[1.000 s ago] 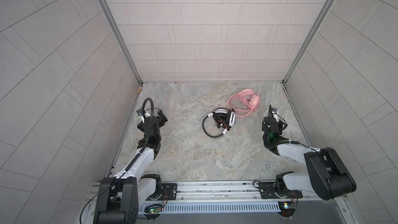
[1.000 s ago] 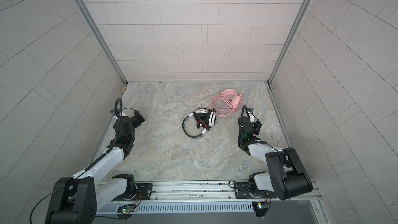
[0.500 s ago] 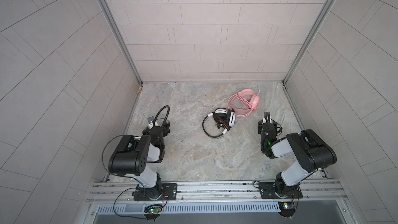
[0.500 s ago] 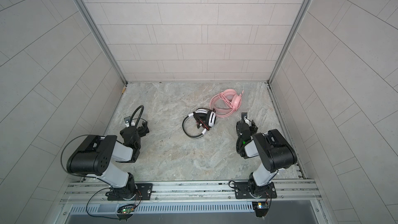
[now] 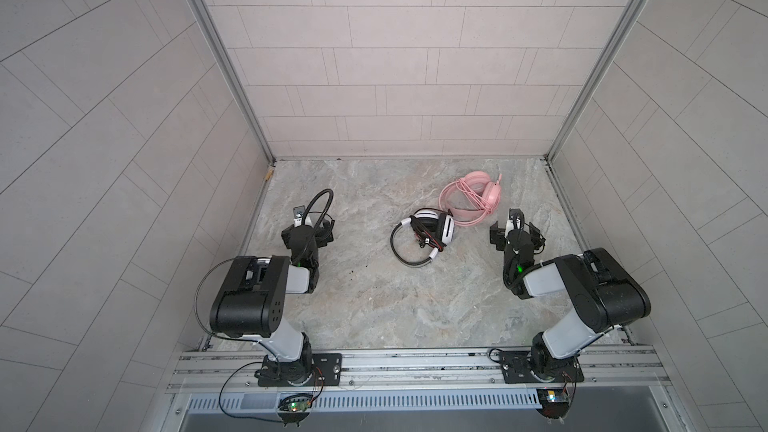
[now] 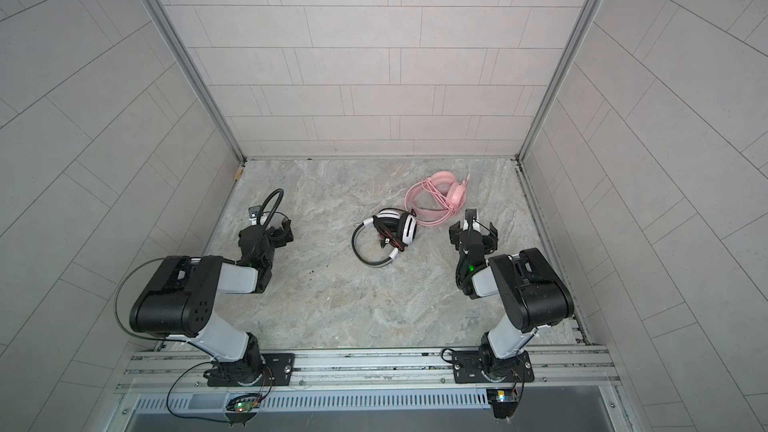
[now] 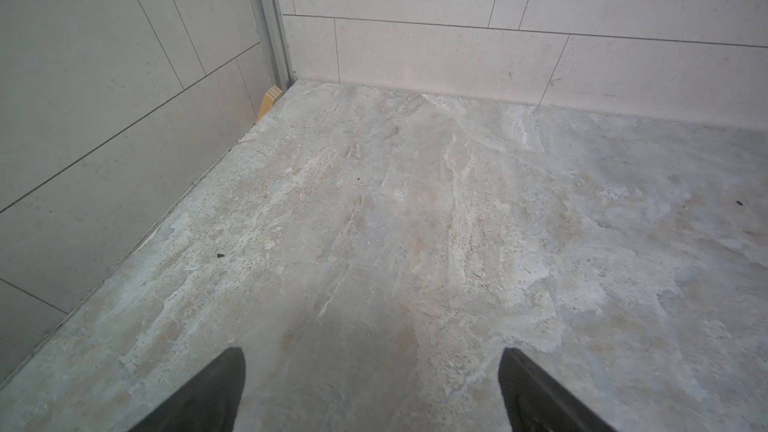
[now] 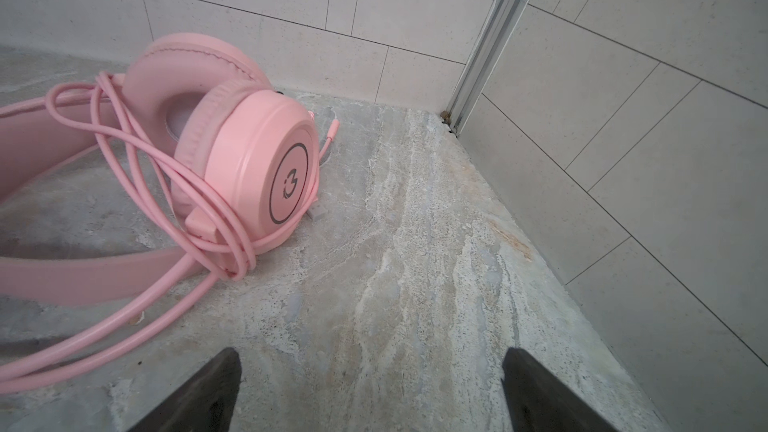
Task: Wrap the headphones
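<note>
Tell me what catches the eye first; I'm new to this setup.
The pink headset stands out, back right on the stone floor, its cable looped round an earcup. Left of it lies the white-and-black headset with dark cable across it. Both grippers are open and empty: right gripper beside the pink one, left gripper near the left wall.

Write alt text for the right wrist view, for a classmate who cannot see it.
A pink headset lies on a marbled surface, its pink cable looped loosely around one ear cup. The right gripper hangs open and empty beside it, touching nothing, near a tiled corner.
</note>
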Robot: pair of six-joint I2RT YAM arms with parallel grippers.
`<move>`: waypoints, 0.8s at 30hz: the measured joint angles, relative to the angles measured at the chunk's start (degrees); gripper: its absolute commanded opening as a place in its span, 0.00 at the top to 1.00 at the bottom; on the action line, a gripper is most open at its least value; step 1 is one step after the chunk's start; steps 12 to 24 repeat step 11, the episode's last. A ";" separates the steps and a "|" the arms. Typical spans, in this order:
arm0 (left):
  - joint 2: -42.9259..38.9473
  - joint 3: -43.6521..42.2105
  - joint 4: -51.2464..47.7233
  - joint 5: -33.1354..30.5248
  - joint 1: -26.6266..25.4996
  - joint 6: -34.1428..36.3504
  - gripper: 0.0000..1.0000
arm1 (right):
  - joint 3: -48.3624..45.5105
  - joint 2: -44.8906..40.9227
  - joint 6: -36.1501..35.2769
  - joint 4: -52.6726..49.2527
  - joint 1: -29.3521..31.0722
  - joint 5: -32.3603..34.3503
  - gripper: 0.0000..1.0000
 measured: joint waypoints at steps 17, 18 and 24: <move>0.00 0.00 -0.22 0.35 0.00 0.02 0.00 | 0.52 -0.02 0.09 -2.16 -0.74 -1.25 0.01; 0.00 0.00 -0.22 0.35 0.00 0.02 0.00 | 0.52 -0.02 0.09 -2.16 -0.74 -1.25 0.01; 0.00 0.00 -0.22 0.35 0.00 0.02 0.00 | 0.52 -0.02 0.09 -2.16 -0.74 -1.25 0.01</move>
